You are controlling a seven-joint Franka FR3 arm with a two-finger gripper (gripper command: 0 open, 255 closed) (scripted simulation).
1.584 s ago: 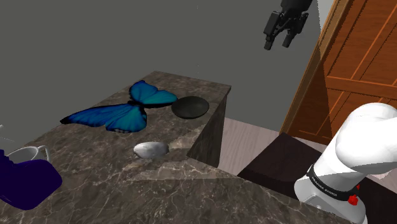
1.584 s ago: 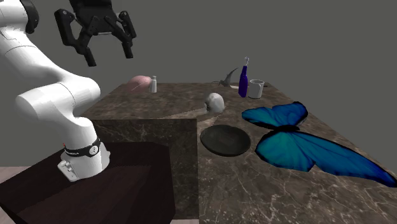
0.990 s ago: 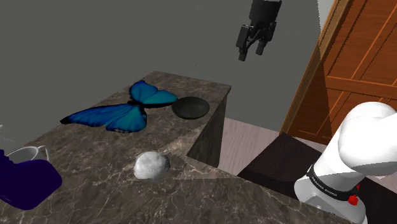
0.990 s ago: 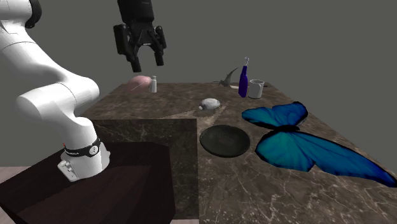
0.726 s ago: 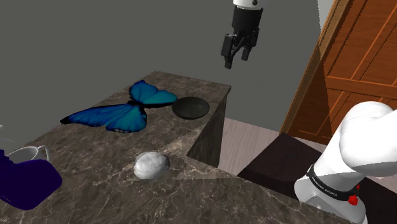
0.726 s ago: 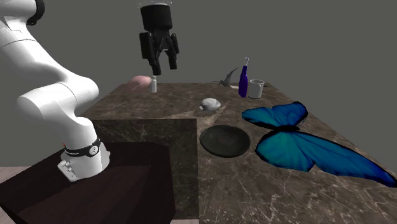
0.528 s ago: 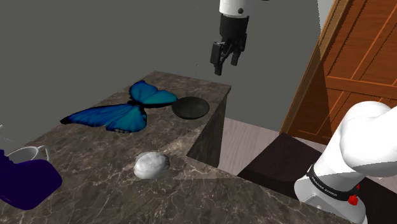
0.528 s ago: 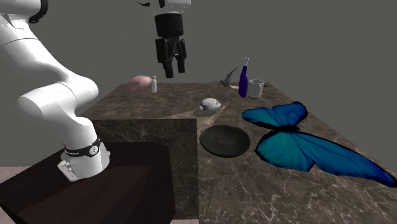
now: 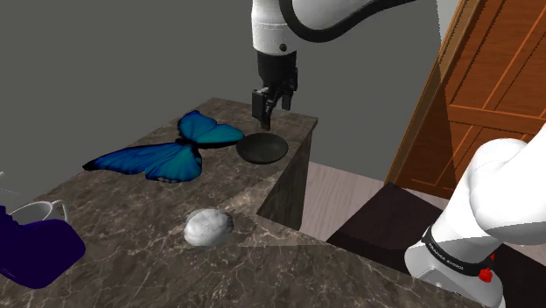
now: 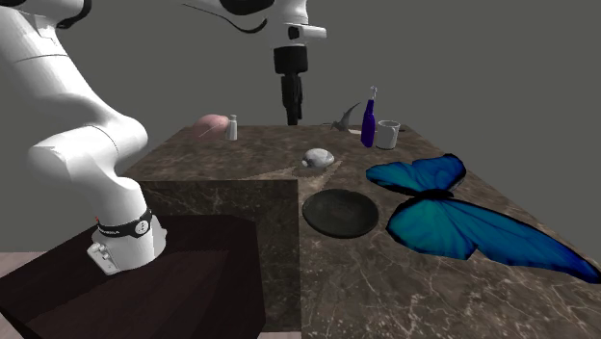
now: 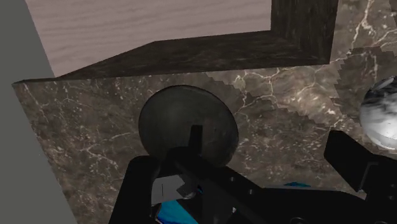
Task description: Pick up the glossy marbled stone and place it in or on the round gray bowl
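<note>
The dark marble tabletop point(image 9: 131, 219) stands by a grey wall point(image 9: 105, 61). In the shoulder view, one stone point(image 9: 207, 227) lies at seven o'clock from one dark bowl point(image 9: 261, 148), near one blue butterfly point(image 9: 166, 153). The pincer point(image 9: 265, 112) hangs wide, empty.

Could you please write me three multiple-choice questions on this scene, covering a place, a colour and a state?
1. Where does the gripper hang? A above the bowl; B above the mug; C above the bottle.
2. What colour is the butterfly? A red; B blue; C green.
3. The stone is: A held by the gripper; B lying on the counter; C inside the bowl.
Answers: 1 A, the shoulder view sets it over the bowl; 2 B, both wings are blue; 3 B, it lies apart from gripper and bowl.
</note>
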